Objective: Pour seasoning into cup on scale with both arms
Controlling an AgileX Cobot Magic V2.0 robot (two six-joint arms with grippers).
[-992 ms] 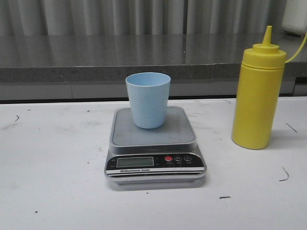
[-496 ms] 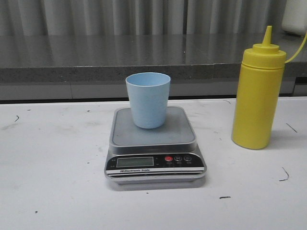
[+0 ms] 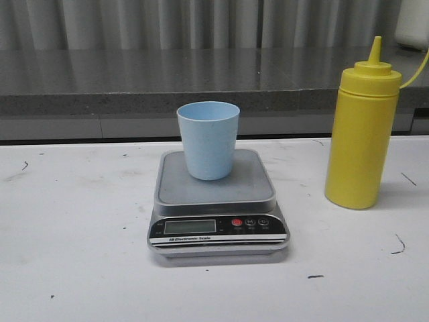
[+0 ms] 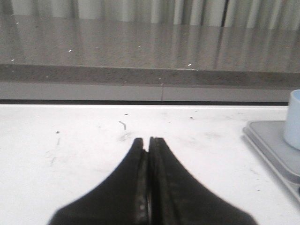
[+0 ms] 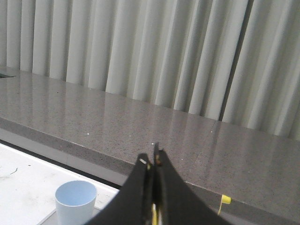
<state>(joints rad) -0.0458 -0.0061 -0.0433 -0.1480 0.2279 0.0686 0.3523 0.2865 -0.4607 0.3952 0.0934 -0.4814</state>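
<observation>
Front view: scuffed white table [image 3: 80, 255], grey counter [image 3: 134, 80], pleated curtain [image 3: 201, 23].

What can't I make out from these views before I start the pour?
- Scale display reading: too small and dim in the front view.
- Bottle fill level: opaque wall; the right wrist view shows only its nozzle tip, the rest behind the right gripper.
- Cup contents: inside hidden from the front, cut off by the frame edge in the left wrist view.
</observation>
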